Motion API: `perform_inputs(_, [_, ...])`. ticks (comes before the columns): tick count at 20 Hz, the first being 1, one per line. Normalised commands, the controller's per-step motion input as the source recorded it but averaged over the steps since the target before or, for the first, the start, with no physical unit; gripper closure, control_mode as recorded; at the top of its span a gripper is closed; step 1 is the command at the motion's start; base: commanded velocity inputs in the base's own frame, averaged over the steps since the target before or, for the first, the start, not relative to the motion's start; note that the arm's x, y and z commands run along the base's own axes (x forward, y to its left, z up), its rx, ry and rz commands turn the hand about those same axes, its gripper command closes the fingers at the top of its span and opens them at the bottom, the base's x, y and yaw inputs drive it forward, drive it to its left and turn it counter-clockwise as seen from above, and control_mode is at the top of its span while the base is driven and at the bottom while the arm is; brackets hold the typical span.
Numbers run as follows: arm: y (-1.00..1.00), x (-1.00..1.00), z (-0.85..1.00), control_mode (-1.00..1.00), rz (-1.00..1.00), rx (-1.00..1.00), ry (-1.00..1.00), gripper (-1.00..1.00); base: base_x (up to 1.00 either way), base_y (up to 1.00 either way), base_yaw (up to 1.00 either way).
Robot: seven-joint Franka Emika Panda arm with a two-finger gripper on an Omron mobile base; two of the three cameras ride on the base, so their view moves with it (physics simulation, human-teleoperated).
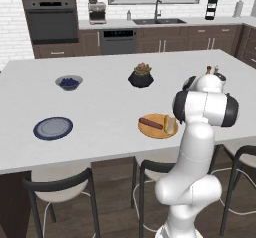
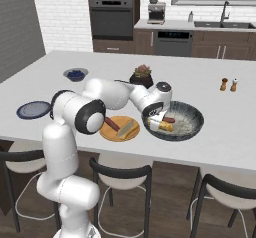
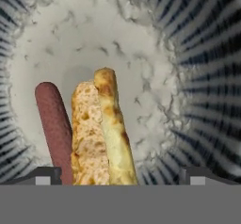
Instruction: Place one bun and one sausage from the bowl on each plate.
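Over the bowl (image 2: 192,123) on the worktop (image 1: 110,107), claw (image 3: 120,173) hangs wide open straddling the remaining bun (image 3: 101,129) beside its sausage (image 3: 54,124), presumably for the bare blue plate (image 1: 53,128); orange plate (image 1: 156,130) already loaded.

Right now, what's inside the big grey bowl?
Inside the bowl lie one sausage and one bun, side by side. The open gripper hovers above them and covers their near ends, so that part stays hidden.
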Motion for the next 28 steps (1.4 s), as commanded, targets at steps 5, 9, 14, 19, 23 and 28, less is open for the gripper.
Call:
perform_inputs(5, [0.04, 0.00, -0.03, -1.00, 0.00, 0.00, 0.02, -1.00, 0.00, 0.00, 0.00])
perform_inputs(9, [0.10, 0.00, 0.00, -1.00, 0.00, 0.00, 0.08, -1.00, 0.00, 0.00, 0.00])
perform_inputs(14, [-0.08, 0.00, -0.10, -1.00, 0.00, 0.06, 0.02, -1.00, 0.00, 0.00, 0.00])
perform_inputs(19, [-0.41, 0.01, -0.04, -1.00, 0.00, 0.10, 0.00, -1.00, 0.00, 0.00, 0.00])
perform_inputs(23, [-0.20, 0.22, -0.01, -1.00, 0.02, 0.01, 0.00, -1.00, 0.00, 0.00, 0.00])
perform_inputs(28, [0.00, 0.25, -0.16, -1.00, 0.05, 0.00, 0.07, -1.00, 0.00, 0.00, 0.00])
